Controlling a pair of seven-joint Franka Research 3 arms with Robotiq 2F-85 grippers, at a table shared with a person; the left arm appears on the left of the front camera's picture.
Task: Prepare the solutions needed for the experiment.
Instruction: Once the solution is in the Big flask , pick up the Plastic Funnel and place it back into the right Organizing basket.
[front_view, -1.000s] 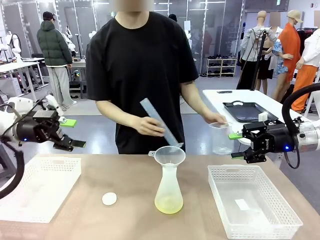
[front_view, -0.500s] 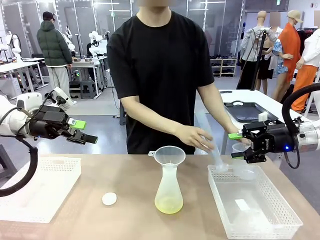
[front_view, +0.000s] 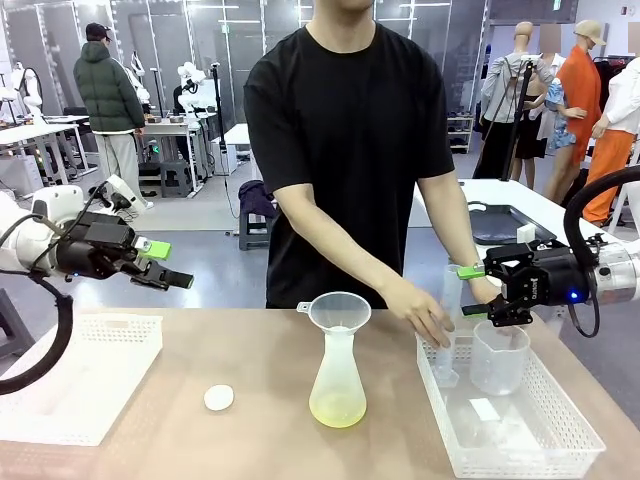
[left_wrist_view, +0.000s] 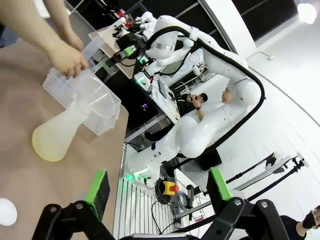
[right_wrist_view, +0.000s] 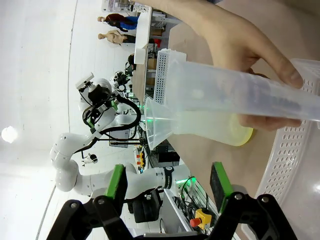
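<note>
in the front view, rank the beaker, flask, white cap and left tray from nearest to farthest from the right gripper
From the right gripper:
1. beaker, just below it, in the right basket
2. flask, mid-table, under the funnel
3. white cap, left of the flask
4. left tray, at the table's far left

Bright, even indoor light falls from overhead, leaving faint soft shadows on the table (front_view: 260, 380). The 2 wrist views bend strongly at their edges; the front view is sharp.
</note>
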